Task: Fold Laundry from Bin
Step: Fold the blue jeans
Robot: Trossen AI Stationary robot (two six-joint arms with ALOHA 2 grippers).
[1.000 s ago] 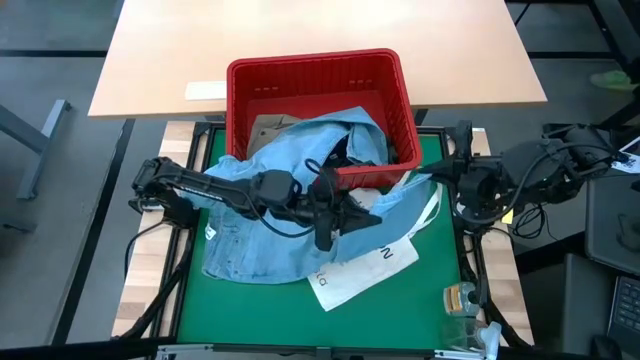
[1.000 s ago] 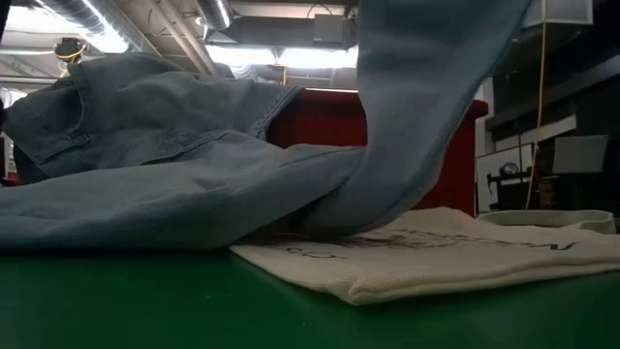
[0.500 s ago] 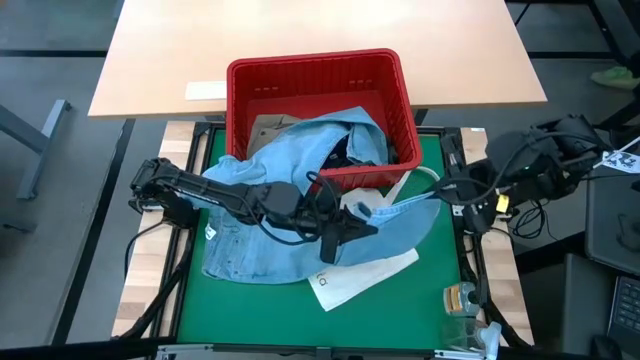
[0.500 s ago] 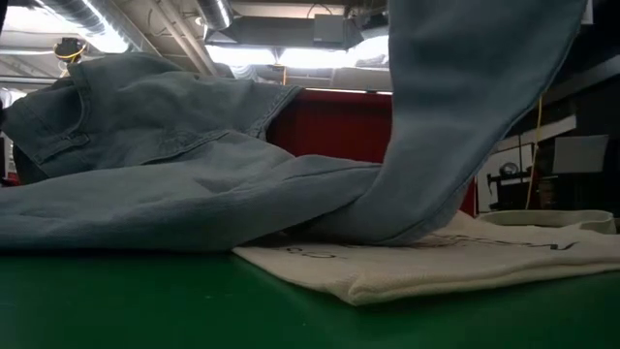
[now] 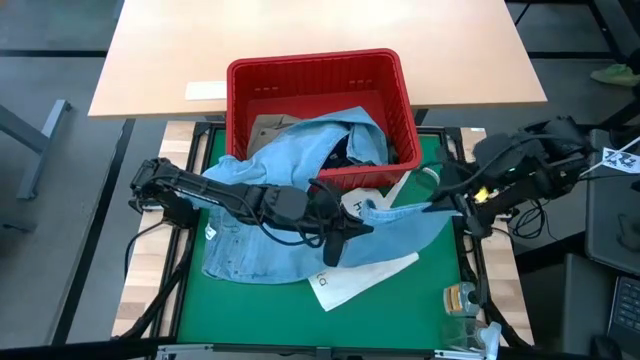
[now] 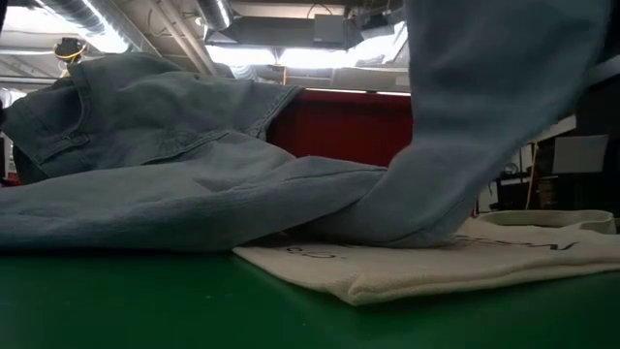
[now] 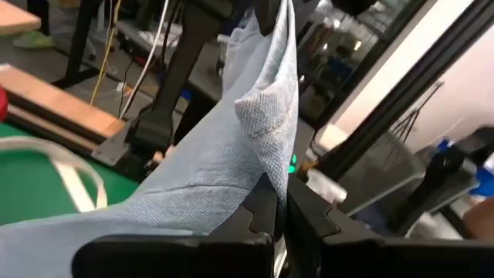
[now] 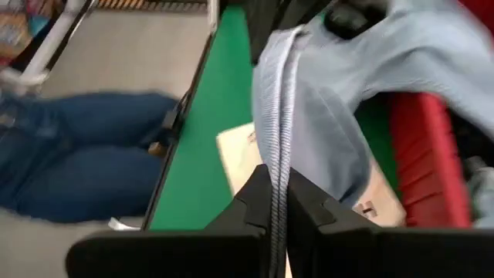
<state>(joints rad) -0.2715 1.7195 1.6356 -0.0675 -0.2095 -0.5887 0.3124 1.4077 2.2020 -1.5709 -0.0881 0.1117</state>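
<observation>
Denim is stretched between my two tools right now: the left tool (image 5: pixel 338 240) pinches one part of the light blue garment (image 5: pixel 250 240) just below the middle of the high view, and the right tool (image 5: pixel 452 202) pinches another part at centre right, just inside the edge of the green mat (image 5: pixel 400 310). Both wrist views show the jaws clamped narrow on a fold of that cloth. Most of the garment lies heaped at left on the mat, with one end trailing over the rim of the red bin (image 5: pixel 310 66) at top centre, where more laundry sits. Underneath, the white tote bag (image 5: pixel 365 275) is partly covered. I judge this is the spread-out step, so I want to lift both tools evenly and draw them apart until the trailing end clears the bin, keeping tension gentle so neither grip slips and the tote isn't dragged along
</observation>
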